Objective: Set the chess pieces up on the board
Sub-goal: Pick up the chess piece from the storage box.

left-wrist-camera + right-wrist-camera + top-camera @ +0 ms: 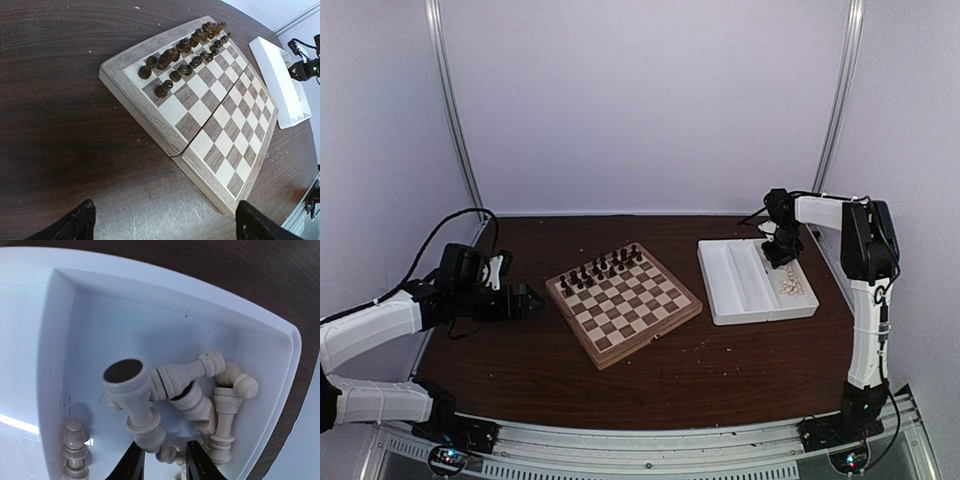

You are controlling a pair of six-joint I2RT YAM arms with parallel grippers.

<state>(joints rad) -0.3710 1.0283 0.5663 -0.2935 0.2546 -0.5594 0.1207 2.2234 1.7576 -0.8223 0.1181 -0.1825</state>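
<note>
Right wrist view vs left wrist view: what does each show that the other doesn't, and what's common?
Only right wrist: the chess pieces, cream, heaped in a corner of the white tray, with the right gripper straddling one; whether it grips is unclear.
Only left wrist: the board, dark pieces standing in its two far rows, and the left gripper open above the table.
Both: the white tray and the table; the left wrist also catches the right arm over the tray, far off.

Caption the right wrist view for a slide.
Right gripper above cream chess pieces piled in a white tray corner.
</note>
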